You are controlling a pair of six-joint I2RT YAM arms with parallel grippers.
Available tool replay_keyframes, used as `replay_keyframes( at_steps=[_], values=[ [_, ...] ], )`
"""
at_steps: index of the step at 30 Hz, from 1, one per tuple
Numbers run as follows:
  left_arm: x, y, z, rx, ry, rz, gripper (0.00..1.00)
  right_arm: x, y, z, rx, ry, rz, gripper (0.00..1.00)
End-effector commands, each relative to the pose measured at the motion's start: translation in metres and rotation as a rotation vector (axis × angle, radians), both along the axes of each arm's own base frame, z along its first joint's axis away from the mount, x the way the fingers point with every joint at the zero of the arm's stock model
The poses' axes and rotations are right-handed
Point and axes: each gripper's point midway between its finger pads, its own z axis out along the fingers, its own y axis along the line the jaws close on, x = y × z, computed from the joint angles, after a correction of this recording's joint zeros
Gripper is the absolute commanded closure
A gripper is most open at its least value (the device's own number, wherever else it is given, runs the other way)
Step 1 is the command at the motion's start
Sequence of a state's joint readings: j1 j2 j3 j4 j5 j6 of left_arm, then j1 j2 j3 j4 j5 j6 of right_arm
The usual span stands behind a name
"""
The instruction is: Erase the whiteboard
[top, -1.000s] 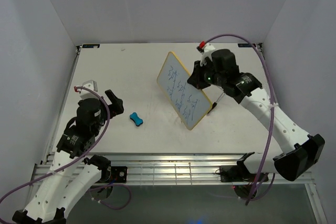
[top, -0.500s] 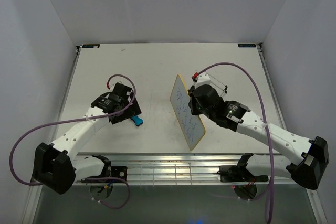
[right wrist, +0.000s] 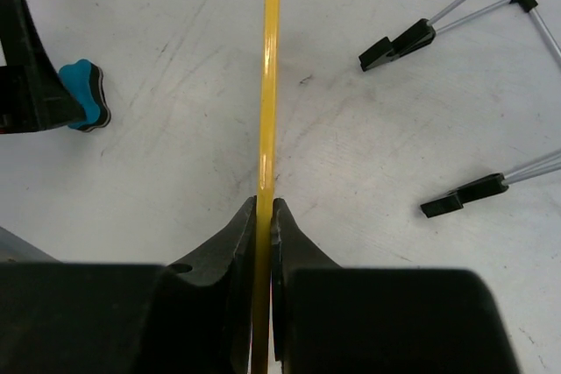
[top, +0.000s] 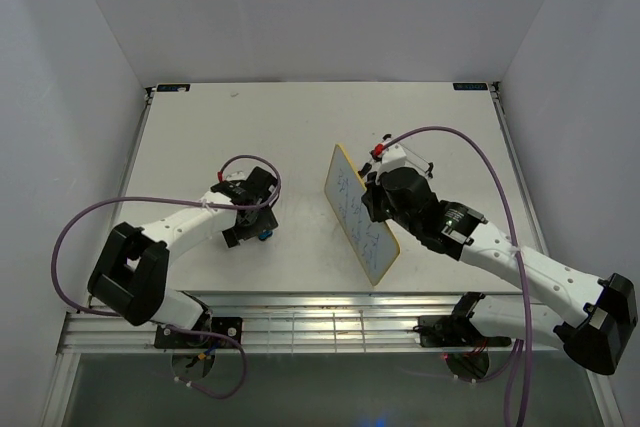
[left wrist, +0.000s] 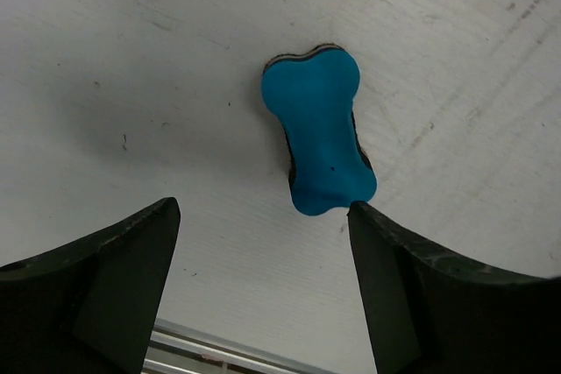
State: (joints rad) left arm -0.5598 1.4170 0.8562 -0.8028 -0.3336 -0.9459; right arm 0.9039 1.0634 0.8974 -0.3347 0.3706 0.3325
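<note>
The whiteboard [top: 352,209], pale-yellow framed with blue scribbles, stands tilted at mid-table. My right gripper [top: 375,203] is shut on its upper edge. In the right wrist view the yellow frame [right wrist: 270,85] runs straight up from between my right gripper [right wrist: 265,208] fingers, and the black stand feet [right wrist: 399,41] hang to its right. The blue bone-shaped eraser [left wrist: 320,133] lies flat on the table. My left gripper [left wrist: 263,208] hovers over it, open, its right fingertip [left wrist: 368,234] beside the eraser's near end. From above, my left gripper [top: 255,225] covers most of the eraser [top: 264,235].
The table's front edge and its metal rail [top: 330,312] run just below both grippers. White walls close in the left, back and right sides. Purple cables [top: 100,212] loop off both arms. The left gripper's black finger [right wrist: 26,76] shows left of the board.
My left arm has reached out from the near left to sit over the eraser. My right arm has brought the whiteboard nearer and turned it more edge-on.
</note>
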Motion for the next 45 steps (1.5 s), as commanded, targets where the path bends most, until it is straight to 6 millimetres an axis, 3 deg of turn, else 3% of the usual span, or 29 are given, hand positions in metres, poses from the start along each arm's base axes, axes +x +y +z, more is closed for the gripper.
replay_keyframes(
  at_steps=[1,10,14,19,24,31,45],
  values=[
    [0.021,-0.001,0.003,0.016,-0.068,0.075,0.14,-0.005,0.014,0.008,0.063,-0.037,0.086,0.92],
    [0.042,-0.010,0.000,-0.009,-0.123,0.155,0.23,-0.015,0.020,-0.004,0.058,-0.010,0.163,0.92],
    [0.046,-0.020,0.014,-0.046,-0.163,0.128,0.24,-0.015,0.019,-0.005,0.048,-0.010,0.166,0.92],
    [0.047,-0.014,0.023,-0.039,-0.211,0.151,0.20,-0.014,0.019,-0.006,0.041,-0.011,0.160,0.92],
    [0.047,-0.006,0.022,-0.028,-0.225,0.263,0.14,-0.012,0.019,-0.010,0.024,-0.009,0.160,0.92],
    [0.050,-0.006,0.014,-0.022,-0.207,0.381,0.13,-0.011,0.018,-0.010,0.016,-0.016,0.157,0.92],
    [0.054,-0.005,0.000,0.000,-0.196,0.436,0.28,-0.013,0.013,-0.010,0.006,-0.015,0.156,0.92]
  ],
)
